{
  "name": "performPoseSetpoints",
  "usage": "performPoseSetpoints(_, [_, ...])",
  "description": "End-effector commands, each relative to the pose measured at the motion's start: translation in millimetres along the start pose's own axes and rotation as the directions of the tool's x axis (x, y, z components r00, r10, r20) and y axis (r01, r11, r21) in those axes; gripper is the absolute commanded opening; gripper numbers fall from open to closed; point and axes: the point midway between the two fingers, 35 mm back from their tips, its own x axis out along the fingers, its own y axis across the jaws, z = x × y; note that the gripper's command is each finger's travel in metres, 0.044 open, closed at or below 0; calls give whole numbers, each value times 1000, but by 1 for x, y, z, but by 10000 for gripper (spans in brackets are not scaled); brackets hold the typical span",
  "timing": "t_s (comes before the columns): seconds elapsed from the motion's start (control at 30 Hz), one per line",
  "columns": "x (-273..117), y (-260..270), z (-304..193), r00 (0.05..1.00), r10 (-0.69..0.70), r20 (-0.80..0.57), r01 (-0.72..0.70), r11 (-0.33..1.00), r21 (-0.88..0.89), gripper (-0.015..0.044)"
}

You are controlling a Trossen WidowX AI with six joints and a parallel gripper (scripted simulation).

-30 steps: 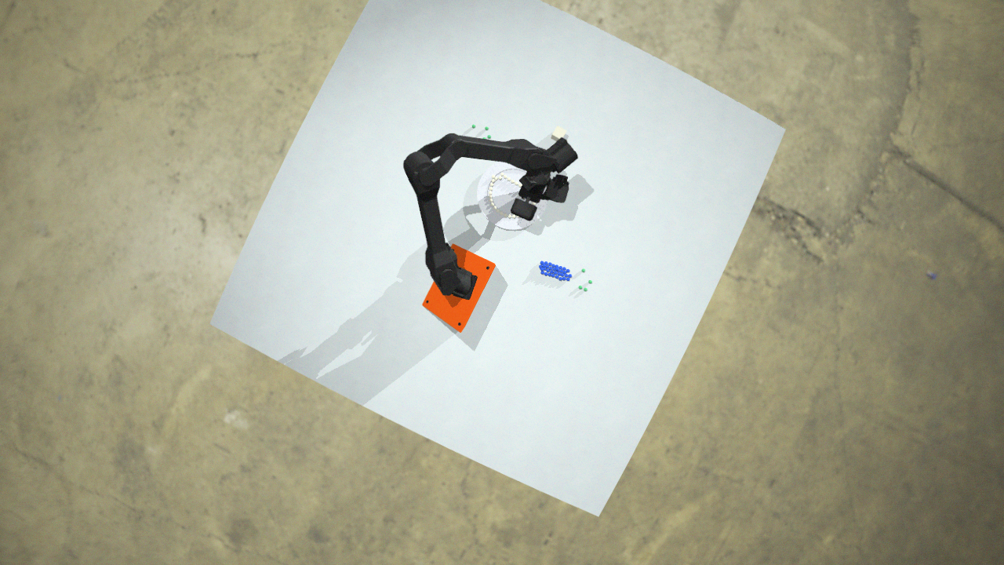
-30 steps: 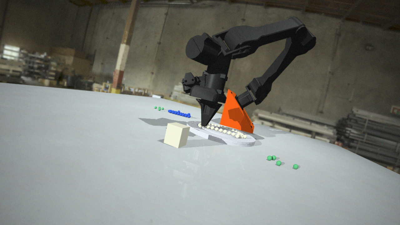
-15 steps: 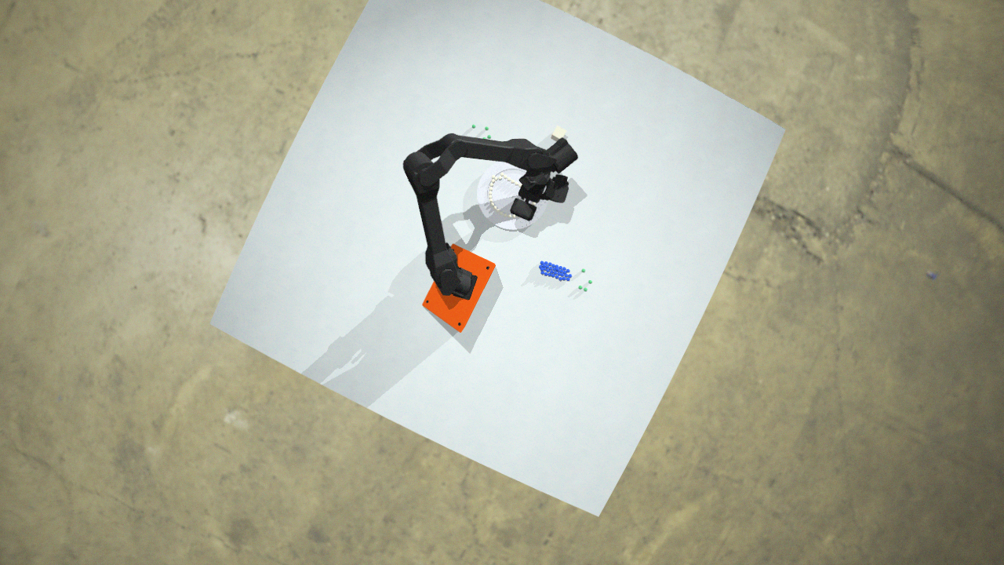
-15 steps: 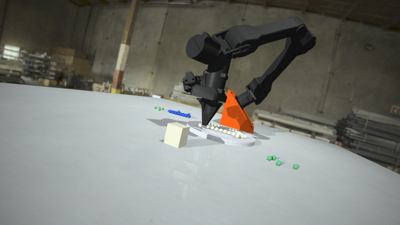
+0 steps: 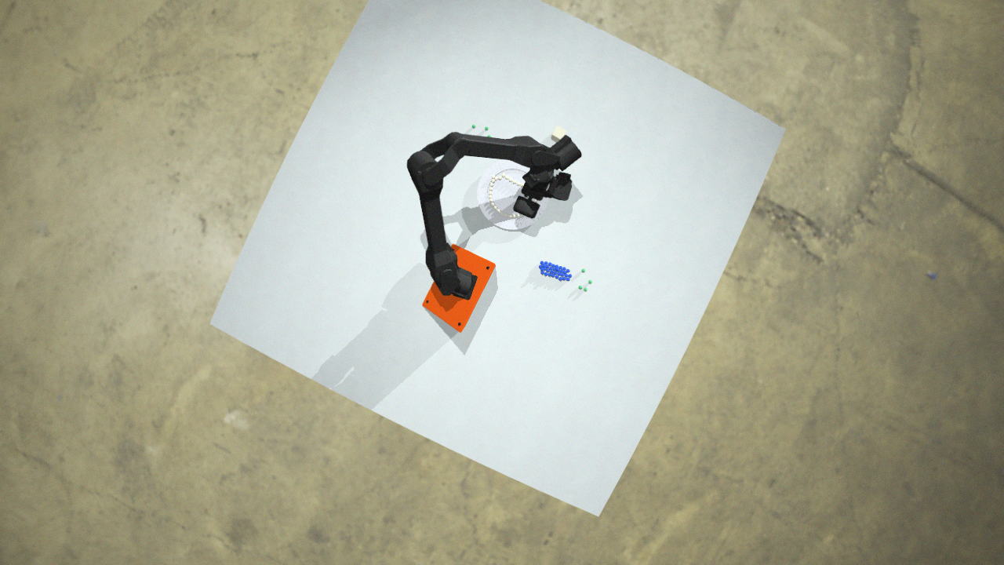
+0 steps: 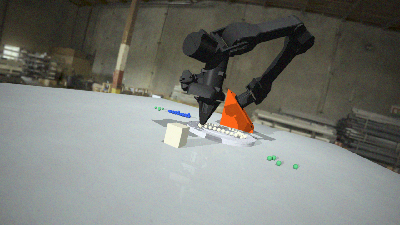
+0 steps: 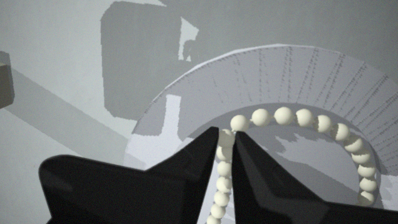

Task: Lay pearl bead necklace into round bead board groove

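The pale round bead board [image 5: 482, 200] [image 6: 212, 137] [image 7: 249, 74] lies flat on the table. The pearl bead necklace [image 5: 490, 191] [image 6: 223, 131] [image 7: 283, 116] rests on it. In the wrist view one stretch curves along the groove at the top and right. At my fingertips it bends sharply, and the other stretch runs down between the fingers, inside the groove's curve. My gripper [image 6: 202, 123] [image 7: 226, 136] is shut on a bead just below this bend, low at the board. In the top view the arm hides the fingertips and part of the board.
A cream block [image 5: 558, 133] [image 6: 176, 135] [image 7: 5, 84] stands beside the board. Several green beads [image 5: 474, 126] [image 6: 278, 162] lie past the board. A blue bead cluster [image 5: 554, 270] [image 6: 178, 113] lies near more green beads [image 5: 582, 270] [image 6: 159, 107]. The arm's orange base [image 5: 467, 309] [image 6: 234, 118] stands behind the board in the exterior view.
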Motion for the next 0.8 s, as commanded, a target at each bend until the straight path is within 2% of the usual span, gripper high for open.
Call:
performPoseSetpoints(0.0, [0,2,1,1000,4,0,-4,1000,-2,0])
performPoseSetpoints(0.2, [7,2,1,1000,4,0,-4,1000,-2,0])
performPoseSetpoints(0.77, [3,1,1,1000,0,2,0,1000,-2,440])
